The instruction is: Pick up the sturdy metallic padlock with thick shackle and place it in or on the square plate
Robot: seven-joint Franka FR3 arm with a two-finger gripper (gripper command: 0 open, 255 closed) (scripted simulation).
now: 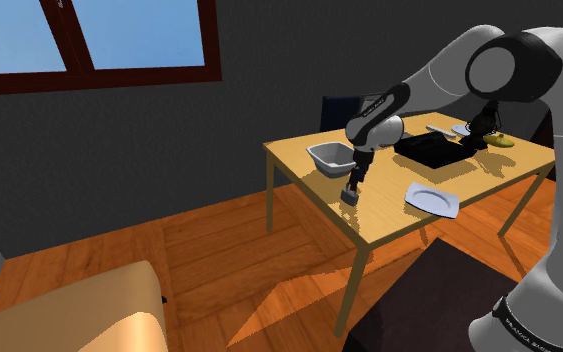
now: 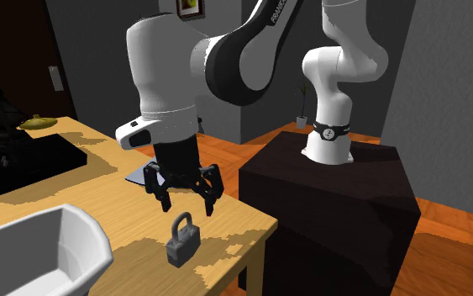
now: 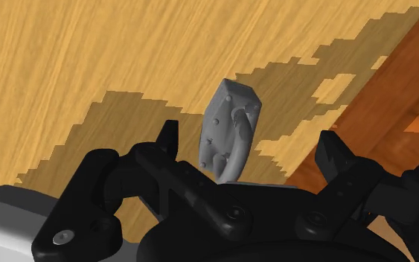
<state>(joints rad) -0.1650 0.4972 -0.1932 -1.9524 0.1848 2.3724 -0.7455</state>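
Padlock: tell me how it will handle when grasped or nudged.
The grey padlock looks like solid metal, so it is probably rigid and heavy for its size. It stands upright on a narrow base, so a nudge from the open end effector could tip it.

A home room: wooden table [image 1: 389, 218], window [image 1: 134, 30], plank floor [image 1: 219, 240].

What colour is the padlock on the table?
Plain grey all over. The padlock shows best in the second exterior view.

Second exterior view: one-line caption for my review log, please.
Open all-black two-finger pincer hovers just above the upright grey metallic padlock, near the edge of the light wooden table.
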